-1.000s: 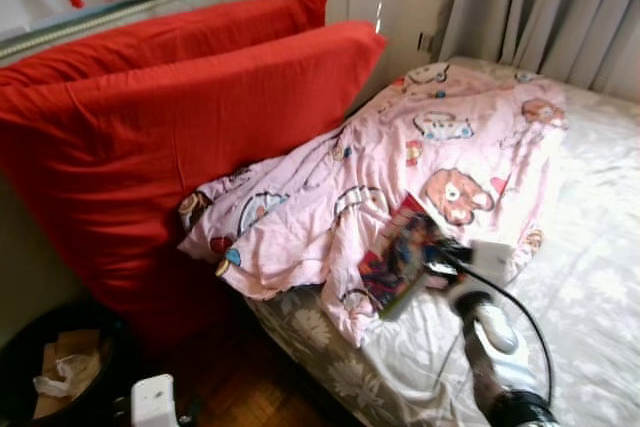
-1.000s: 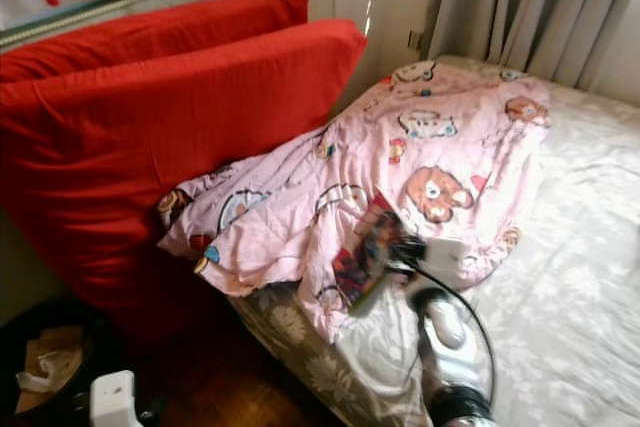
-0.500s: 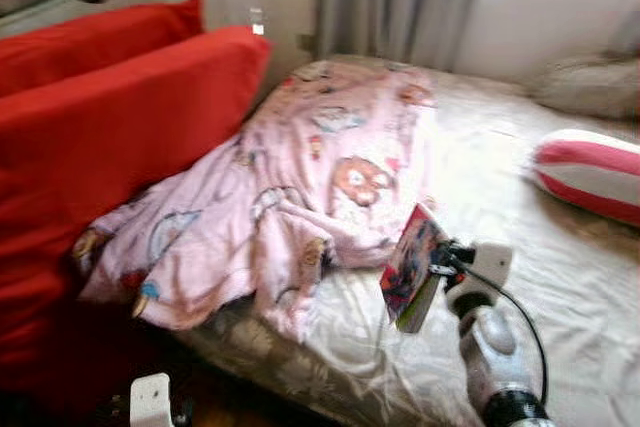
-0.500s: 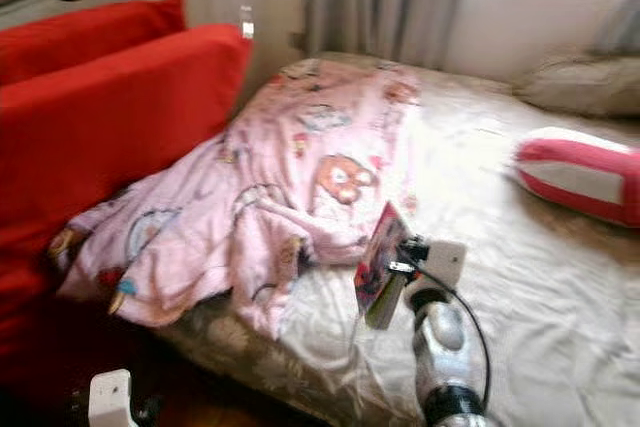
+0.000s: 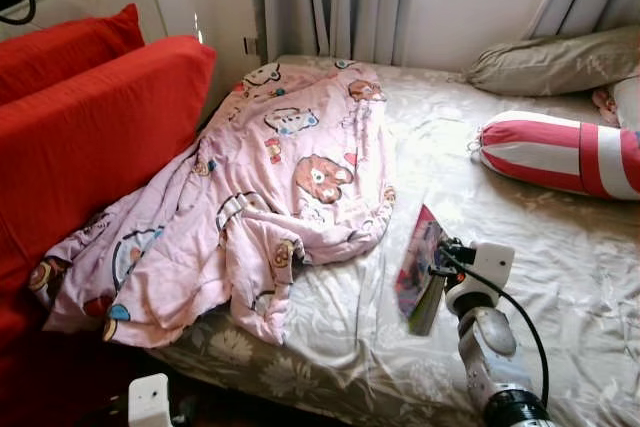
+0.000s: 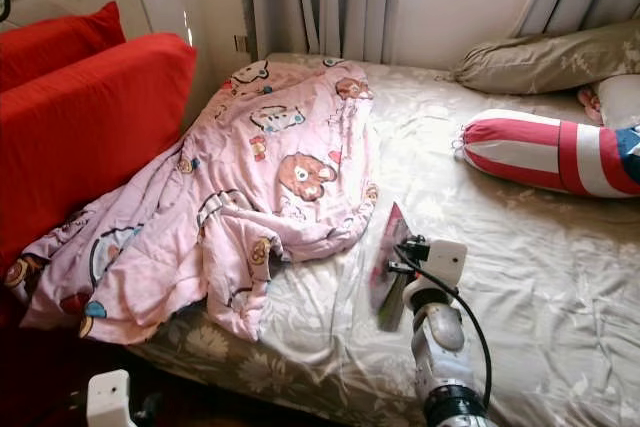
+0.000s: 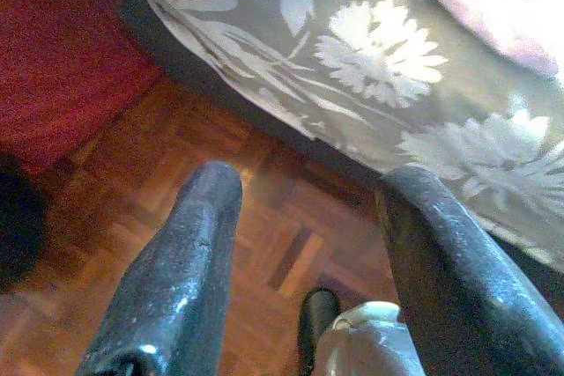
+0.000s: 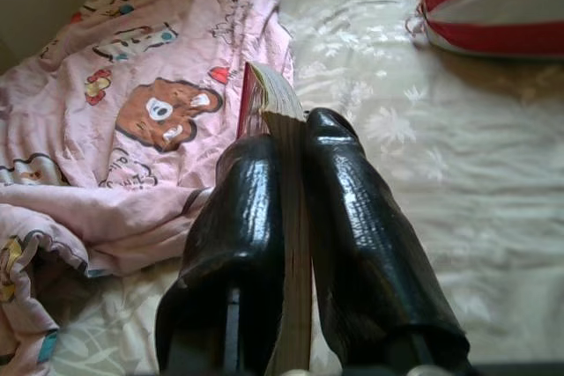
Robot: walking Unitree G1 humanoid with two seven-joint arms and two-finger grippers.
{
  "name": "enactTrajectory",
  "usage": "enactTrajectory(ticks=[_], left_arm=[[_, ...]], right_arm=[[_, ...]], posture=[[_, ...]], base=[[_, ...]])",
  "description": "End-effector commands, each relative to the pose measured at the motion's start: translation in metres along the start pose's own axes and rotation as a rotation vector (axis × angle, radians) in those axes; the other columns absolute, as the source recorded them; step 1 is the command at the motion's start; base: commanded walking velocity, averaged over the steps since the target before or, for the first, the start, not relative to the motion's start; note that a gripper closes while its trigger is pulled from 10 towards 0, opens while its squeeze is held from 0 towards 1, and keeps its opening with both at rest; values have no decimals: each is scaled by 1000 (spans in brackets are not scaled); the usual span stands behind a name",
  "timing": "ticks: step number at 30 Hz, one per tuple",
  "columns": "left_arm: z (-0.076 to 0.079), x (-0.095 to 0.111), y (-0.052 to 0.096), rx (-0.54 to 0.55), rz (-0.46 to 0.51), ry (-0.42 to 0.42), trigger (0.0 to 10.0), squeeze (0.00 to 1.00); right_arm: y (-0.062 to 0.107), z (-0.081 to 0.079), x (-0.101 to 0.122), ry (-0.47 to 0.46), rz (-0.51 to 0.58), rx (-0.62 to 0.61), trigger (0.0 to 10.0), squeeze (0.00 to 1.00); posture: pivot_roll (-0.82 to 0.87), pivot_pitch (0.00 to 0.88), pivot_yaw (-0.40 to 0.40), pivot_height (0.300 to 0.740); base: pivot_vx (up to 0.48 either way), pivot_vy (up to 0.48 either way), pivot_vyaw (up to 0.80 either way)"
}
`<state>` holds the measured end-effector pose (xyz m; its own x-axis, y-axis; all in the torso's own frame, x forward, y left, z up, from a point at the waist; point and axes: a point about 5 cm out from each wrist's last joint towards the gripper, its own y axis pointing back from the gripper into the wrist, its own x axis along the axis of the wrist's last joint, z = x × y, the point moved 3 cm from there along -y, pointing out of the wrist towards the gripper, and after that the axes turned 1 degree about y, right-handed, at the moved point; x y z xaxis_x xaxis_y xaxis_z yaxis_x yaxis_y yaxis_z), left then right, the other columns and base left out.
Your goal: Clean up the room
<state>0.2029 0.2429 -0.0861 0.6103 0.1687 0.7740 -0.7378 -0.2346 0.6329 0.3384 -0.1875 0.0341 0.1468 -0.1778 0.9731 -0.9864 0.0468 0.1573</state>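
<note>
right wrist view: right pincer (image 8: 286,173) clamps book (image 8: 280,129).

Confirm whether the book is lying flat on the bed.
No. The right gripper holds the book upright, clamped between its fingers above the bed sheet.

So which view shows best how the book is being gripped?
The right wrist view: the book's page edge sits clamped between the right end effector's two black fingers. Both eye views show its colourful cover held upright above the bed.
</note>
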Motion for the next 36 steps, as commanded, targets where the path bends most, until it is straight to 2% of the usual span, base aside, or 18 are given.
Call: enactTrajectory(ticks=[1, 7, 36], left_arm=[[-7, -5, 2, 21, -21, -9, 10000, 0], [-7, -5, 2, 22, -21, -9, 10000, 0], [-8, 1, 0, 21, 0, -8, 10000, 0]], right_arm=[[-7, -6, 14, -39, 47, 12, 10000, 0], [-7, -6, 15, -25, 56, 12, 10000, 0], [-7, -6, 15, -20, 60, 14, 10000, 0]], posture=[[92, 0, -27, 711], [87, 0, -25, 711], [87, 0, -19, 711]], base=[[0, -326, -769], [0, -326, -660], [0, -344, 0]])
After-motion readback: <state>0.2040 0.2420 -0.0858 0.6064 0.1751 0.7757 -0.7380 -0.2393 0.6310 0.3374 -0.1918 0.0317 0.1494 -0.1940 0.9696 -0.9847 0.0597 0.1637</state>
